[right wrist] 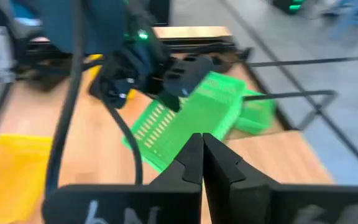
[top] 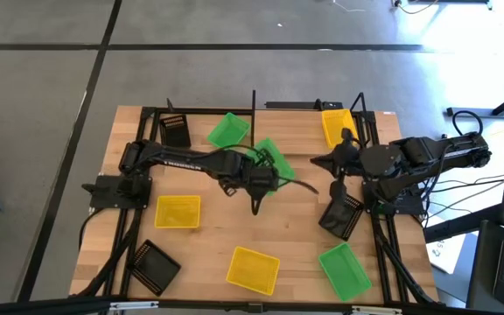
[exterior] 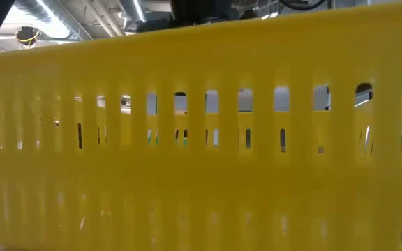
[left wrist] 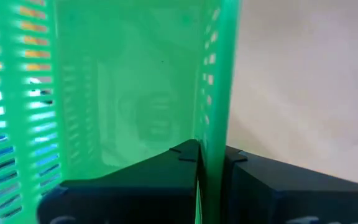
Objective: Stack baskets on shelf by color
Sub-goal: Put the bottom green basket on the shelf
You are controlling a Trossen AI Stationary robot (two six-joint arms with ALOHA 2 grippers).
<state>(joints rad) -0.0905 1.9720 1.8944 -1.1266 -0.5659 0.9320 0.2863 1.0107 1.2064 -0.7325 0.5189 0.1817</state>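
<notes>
grey floor (top: 234, 79), dark seams, ceiling ducts (exterior: 68, 10)

Baskets, visible count, high view:
- green baskets (top: 228, 130): three
- yellow baskets (top: 178, 212): three
- black baskets (top: 175, 131): three
- robot arms (top: 182, 161): two

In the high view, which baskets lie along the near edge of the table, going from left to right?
Black basket → yellow basket → green basket.
</notes>
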